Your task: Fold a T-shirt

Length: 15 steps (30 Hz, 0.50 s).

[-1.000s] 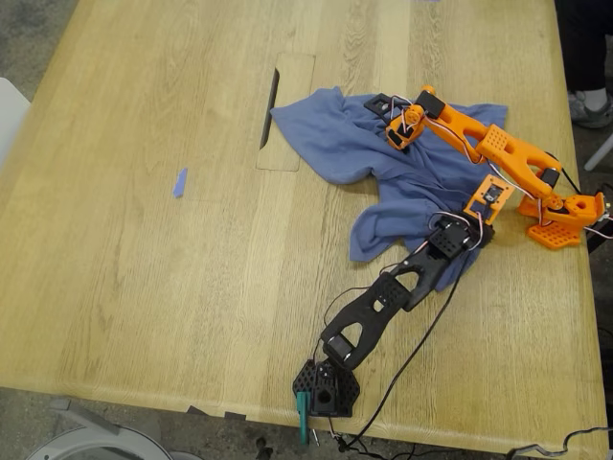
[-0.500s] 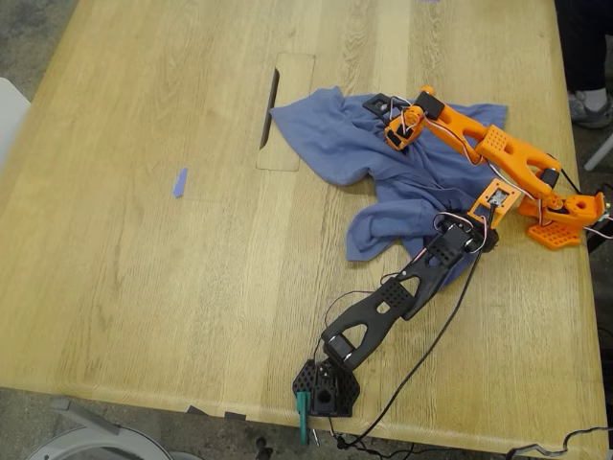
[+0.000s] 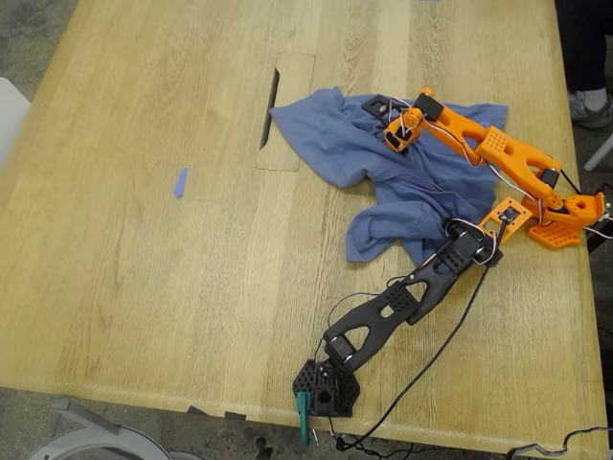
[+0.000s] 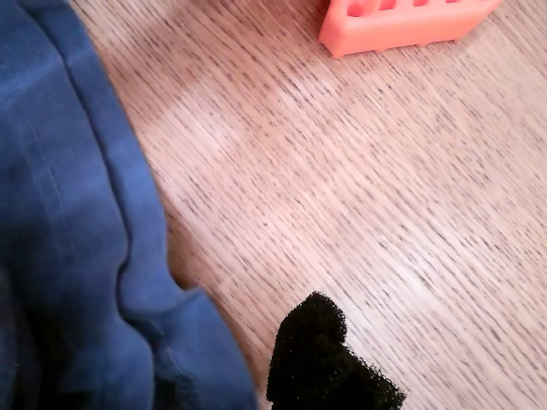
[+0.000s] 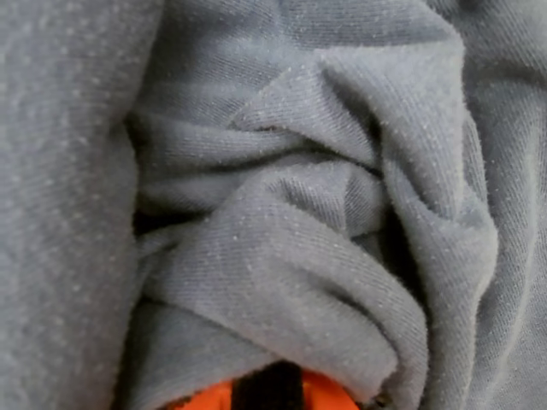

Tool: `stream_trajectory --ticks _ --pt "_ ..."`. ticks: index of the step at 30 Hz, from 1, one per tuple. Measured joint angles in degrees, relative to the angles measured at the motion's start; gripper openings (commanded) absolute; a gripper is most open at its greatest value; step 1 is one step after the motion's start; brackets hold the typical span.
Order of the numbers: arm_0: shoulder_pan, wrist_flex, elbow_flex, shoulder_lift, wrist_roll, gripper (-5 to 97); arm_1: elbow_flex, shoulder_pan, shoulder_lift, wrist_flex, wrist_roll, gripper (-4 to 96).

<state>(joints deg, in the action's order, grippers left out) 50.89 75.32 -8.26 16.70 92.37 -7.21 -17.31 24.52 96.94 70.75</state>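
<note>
The light oak table (image 3: 144, 287) fills most of the exterior view, with a rectangular cable-hatch lid (image 3: 287, 110) set into its top. On it the T-shirt (image 3: 383, 168) lies crumpled toward the exterior view's right, one bunch reaching up to the hatch and a lower flap spreading toward the table's near edge; no print shows in any view. The black arm (image 3: 402, 297) runs from its base (image 3: 326, 388) at the near edge up to the shirt's lower hem, and my first gripper (image 3: 506, 218) sits just off that hem over bare wood. The first wrist view shows the shirt's stitched hem (image 4: 102, 213), wood beside it, a black foam-padded fingertip (image 4: 320, 359) and a corner of the orange base (image 4: 402, 21); I cannot tell whether these jaws are parted or pressed together, and nothing shows between them. The orange arm (image 3: 488, 144) stretches from its base (image 3: 565, 216) near the exterior view's right edge across the shirt, and my second gripper (image 3: 391, 120) is down in the upper bunch; the second wrist view shows a thick fold of cloth (image 5: 282, 256) gathered right at the orange jaw, apparently pinched. A small blue tape strip (image 3: 179, 182) lies well apart, toward the exterior view's left. A person's shoe (image 3: 586, 105) shows at the exterior view's right edge.
</note>
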Motion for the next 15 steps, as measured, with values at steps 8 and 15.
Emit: stream_trajectory --ticks 8,15 --pt "0.26 -6.06 2.20 0.00 -3.08 56 0.00 0.62 0.00 0.00 -0.09 -0.2" --pt "-0.70 -8.44 1.14 -1.76 -5.36 58 0.00 0.97 0.00 0.00 -0.18 -0.2"
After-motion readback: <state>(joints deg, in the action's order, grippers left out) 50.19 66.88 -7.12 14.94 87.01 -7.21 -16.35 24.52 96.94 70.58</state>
